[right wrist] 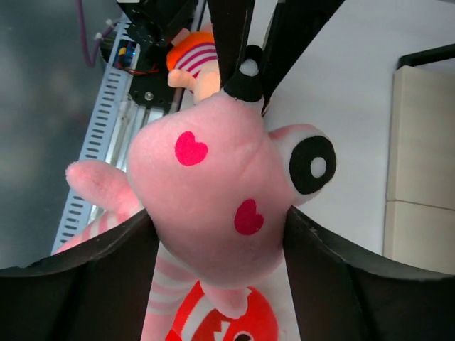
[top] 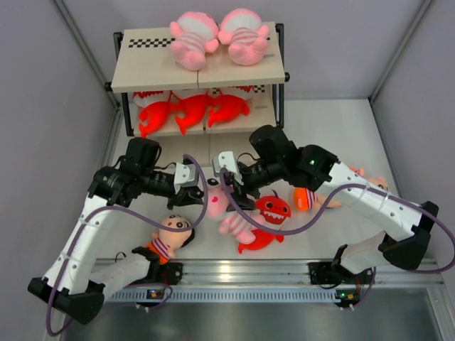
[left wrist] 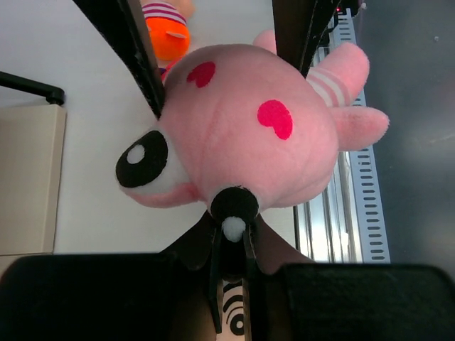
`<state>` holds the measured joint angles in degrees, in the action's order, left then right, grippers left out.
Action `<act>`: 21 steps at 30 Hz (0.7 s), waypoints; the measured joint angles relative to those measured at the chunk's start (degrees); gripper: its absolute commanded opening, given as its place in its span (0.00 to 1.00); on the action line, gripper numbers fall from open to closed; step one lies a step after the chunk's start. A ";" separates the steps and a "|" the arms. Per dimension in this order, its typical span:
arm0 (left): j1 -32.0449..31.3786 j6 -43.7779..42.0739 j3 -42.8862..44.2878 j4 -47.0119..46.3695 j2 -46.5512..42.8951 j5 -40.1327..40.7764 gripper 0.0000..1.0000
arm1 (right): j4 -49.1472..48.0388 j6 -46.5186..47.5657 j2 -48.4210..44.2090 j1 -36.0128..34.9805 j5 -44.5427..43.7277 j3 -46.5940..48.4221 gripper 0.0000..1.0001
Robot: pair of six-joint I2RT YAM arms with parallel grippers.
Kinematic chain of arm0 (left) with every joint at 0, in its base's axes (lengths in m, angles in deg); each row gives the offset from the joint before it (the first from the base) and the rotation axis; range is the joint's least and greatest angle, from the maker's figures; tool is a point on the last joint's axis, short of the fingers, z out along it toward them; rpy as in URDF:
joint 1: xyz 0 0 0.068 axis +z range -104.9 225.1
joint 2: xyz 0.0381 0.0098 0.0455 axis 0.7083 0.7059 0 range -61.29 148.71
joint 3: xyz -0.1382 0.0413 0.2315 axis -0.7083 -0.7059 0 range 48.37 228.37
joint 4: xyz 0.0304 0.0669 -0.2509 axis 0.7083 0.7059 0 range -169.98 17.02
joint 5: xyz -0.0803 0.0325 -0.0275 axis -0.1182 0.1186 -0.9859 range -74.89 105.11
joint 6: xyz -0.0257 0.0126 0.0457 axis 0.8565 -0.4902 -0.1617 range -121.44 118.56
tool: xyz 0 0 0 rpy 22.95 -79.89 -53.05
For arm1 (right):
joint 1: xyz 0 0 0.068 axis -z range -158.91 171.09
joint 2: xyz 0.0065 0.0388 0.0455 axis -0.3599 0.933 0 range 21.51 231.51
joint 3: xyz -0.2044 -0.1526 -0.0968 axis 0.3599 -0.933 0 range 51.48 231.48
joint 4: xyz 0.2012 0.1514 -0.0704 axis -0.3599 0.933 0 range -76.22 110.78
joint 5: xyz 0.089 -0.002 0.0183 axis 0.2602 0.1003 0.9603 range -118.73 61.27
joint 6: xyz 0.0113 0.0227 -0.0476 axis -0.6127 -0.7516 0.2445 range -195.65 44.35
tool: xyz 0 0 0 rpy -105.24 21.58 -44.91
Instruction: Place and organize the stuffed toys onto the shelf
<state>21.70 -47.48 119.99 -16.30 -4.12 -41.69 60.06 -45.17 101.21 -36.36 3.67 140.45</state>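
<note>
A pink striped baby (top: 213, 202) lies mid-table, held by my left gripper. My left gripper (top: 193, 193) is shut on one of its black eyes; in the left wrist view the gripper (left wrist: 233, 231) pinches the eye at the pink head's lower edge. My right gripper (top: 229, 179) is closing on the head from the other side; in the right wrist view the gripper (right wrist: 217, 234) has a finger (right wrist: 106, 249) on each flank of the baby's head (right wrist: 213, 185). The shelf (top: 149, 67) stands at the back, with two pink babies (top: 220, 37) on top and three sharks (top: 192, 110) on the middle board.
A red-orange shark (top: 274, 209) lies just right of the held baby, also in the right wrist view (right wrist: 234, 323). One boy (top: 173, 231) lies front left by the metal rail (top: 234, 270). Another boy (top: 313, 197) lies right, partly under my right arm.
</note>
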 measured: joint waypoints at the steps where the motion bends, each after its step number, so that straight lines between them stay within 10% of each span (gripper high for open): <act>1: 0.00 -0.02 0.22 0.09 0.11 0.07 0.00 | 0.13 -0.28 0.26 0.07 1.09 -0.04 0.54; 2: 0.00 0.00 0.46 0.39 0.20 0.17 0.00 | -0.02 -0.42 0.48 0.15 2.16 -0.17 0.11; 3: 0.00 0.02 0.81 0.79 0.37 0.44 0.04 | -0.37 -0.44 0.52 0.26 3.04 -0.61 0.00; 8: -0.02 2.08 4.09 1.55 1.97 6.95 0.59 | -8.50 -10.05 -1.42 0.39 0.09 -7.08 0.00; 21: 0.02 9.18 8.83 -3.52 -2.34 30.45 0.84 | -12.46 -49.07 -1.97 2.84 -38.07 -3.02 0.00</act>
<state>21.72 -38.30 128.82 -19.82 -6.46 -11.24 47.61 -94.24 99.24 -33.52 -34.41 137.43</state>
